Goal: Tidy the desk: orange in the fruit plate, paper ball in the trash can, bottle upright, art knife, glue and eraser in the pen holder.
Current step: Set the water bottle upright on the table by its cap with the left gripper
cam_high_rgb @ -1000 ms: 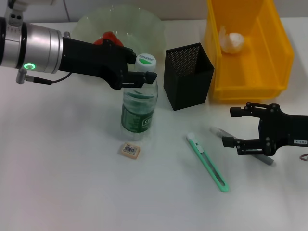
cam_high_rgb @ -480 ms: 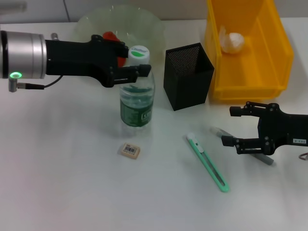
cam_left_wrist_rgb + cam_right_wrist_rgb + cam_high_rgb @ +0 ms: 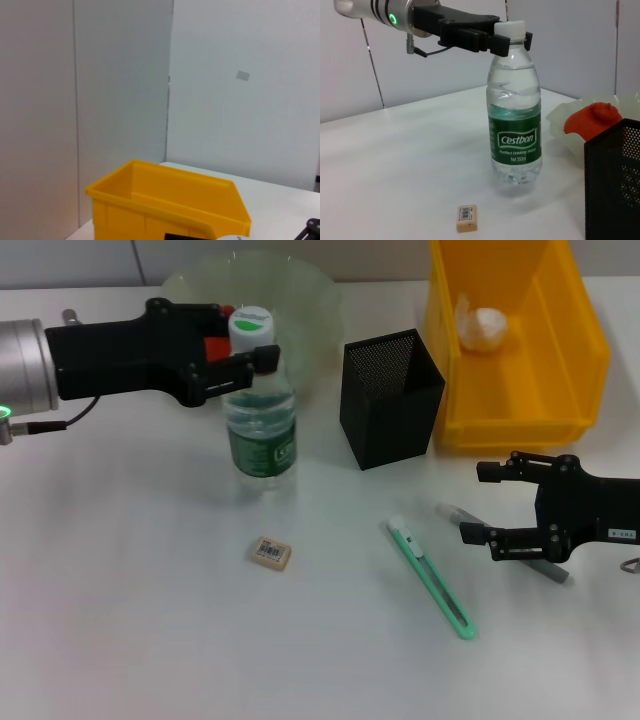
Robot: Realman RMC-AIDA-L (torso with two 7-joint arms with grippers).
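Note:
The clear bottle [image 3: 259, 410] [image 3: 514, 110] with a green label is held upright just above the table. My left gripper [image 3: 243, 353] [image 3: 510, 42] is shut on its neck just under the white cap. The orange [image 3: 213, 322] [image 3: 592, 117] lies in the translucent fruit plate [image 3: 305, 290], partly hidden behind that gripper. The paper ball [image 3: 484, 324] sits in the yellow trash can [image 3: 580, 350]. The green art knife [image 3: 432, 577] and the eraser [image 3: 271, 553] [image 3: 467, 218] lie on the table. My right gripper [image 3: 487, 505] is open low over the grey glue [image 3: 452, 511], which runs under it.
The black mesh pen holder [image 3: 392, 398] [image 3: 615, 185] stands between the bottle and the trash can [image 3: 170, 200]. The front half of the white table holds only the eraser, the knife and the glue.
My left gripper has carried the bottle to the left, away from the pen holder, and it is now held straight. The right arm has not moved.

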